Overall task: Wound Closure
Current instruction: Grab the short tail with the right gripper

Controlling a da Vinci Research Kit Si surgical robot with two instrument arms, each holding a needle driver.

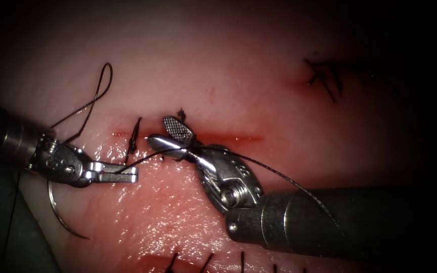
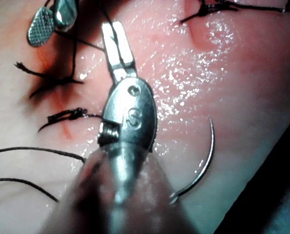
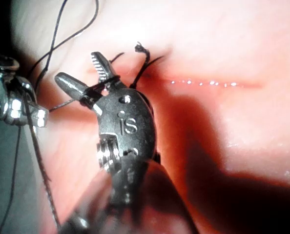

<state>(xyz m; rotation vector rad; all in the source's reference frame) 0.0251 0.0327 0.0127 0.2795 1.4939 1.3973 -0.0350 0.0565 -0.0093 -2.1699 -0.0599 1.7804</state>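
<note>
The left steel pincer (image 1: 127, 174) lies with its jaws together on the thin dark thread (image 1: 150, 156), just on the near side of the red straight cut (image 1: 228, 136) in the pale pink glistening tissue (image 1: 238, 65). The right steel pincer (image 1: 170, 134) has its jaws apart over the middle of the cut, one ribbed pad facing up, and thread crosses between the jaws near their hinge; they grip nothing. The thin curved steel needle (image 1: 59, 220) lies free on the tissue near the left pincer's wrist, held by neither tool and not in the tissue. Short knotted cut ends of thread (image 1: 133, 135) stand at the cut's left part.

In the left wrist view, the left pincer (image 2: 116, 41) shows flat closed jaws with thread running from the tip, and the needle (image 2: 203, 165) rests on wet tissue (image 2: 233, 97) beside the wrist.

In the right wrist view, the right pincer (image 3: 84, 73) gapes, with thread (image 3: 93, 85) lying across the base of its jaws.

As a judgement: the needle is light, stiff and sharp, best taken on its body away from the point; the thread is limp and slides; the tissue is soft, slick and tears easily.
</note>
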